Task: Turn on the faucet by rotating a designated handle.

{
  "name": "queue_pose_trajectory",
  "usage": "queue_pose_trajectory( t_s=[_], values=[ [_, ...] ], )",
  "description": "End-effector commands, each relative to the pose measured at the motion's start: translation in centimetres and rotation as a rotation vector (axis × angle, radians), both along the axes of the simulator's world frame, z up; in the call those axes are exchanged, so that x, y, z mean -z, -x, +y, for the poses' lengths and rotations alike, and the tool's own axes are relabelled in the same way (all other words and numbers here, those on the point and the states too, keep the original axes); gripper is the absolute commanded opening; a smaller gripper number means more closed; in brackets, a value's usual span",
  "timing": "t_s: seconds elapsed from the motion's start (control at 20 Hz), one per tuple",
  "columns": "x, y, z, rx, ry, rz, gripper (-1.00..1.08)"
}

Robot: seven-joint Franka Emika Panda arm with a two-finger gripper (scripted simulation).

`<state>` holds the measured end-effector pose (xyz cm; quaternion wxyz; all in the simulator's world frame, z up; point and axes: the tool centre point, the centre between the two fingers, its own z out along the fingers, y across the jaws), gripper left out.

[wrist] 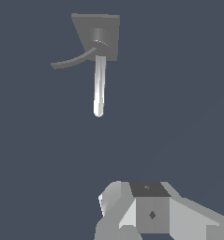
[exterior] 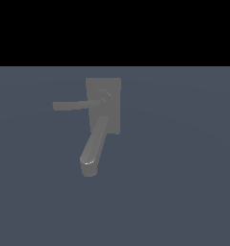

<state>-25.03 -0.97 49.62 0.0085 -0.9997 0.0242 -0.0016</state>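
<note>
The matte grey faucet [exterior: 111,113] stands on a flat blue-grey floor, and it also shows in the wrist view [wrist: 111,37]. Its rectangular block base carries a thick spout [exterior: 94,146] with a rounded tip that points toward the camera. The thin flat handle [exterior: 70,105] runs from a small round hub [exterior: 105,95] toward the exterior view's left. In the wrist view the handle [wrist: 72,60] and spout [wrist: 100,86] lie well away from my gripper [wrist: 151,213]. Only its white-and-grey body shows at the picture's edge, so its jaws are not discernible. The arm is out of the exterior view.
The blue-grey floor [exterior: 184,182] extends around the faucet on all sides. A black band fills the exterior view above the floor's far edge.
</note>
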Motion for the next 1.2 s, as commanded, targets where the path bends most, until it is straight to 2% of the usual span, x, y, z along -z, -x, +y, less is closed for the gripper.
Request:
queue_pose_trajectory(
  t_s=[0.0, 0.3, 0.6, 0.85, 1.15],
  values=[
    [0.0, 0.0, 0.0, 0.0, 0.0, 0.0, -1.0],
    [-0.5, -0.1, 0.2, -0.03, 0.016, -0.008, -1.0],
    [-0.2, -0.6, -0.3, -0.059, 0.069, 0.009, -1.0],
    [1.0, -1.3, -1.4, -0.079, 0.144, 0.047, -1.0],
    [2.7, -2.5, -3.1, -0.124, 0.273, 0.11, -1.0]
  ],
)
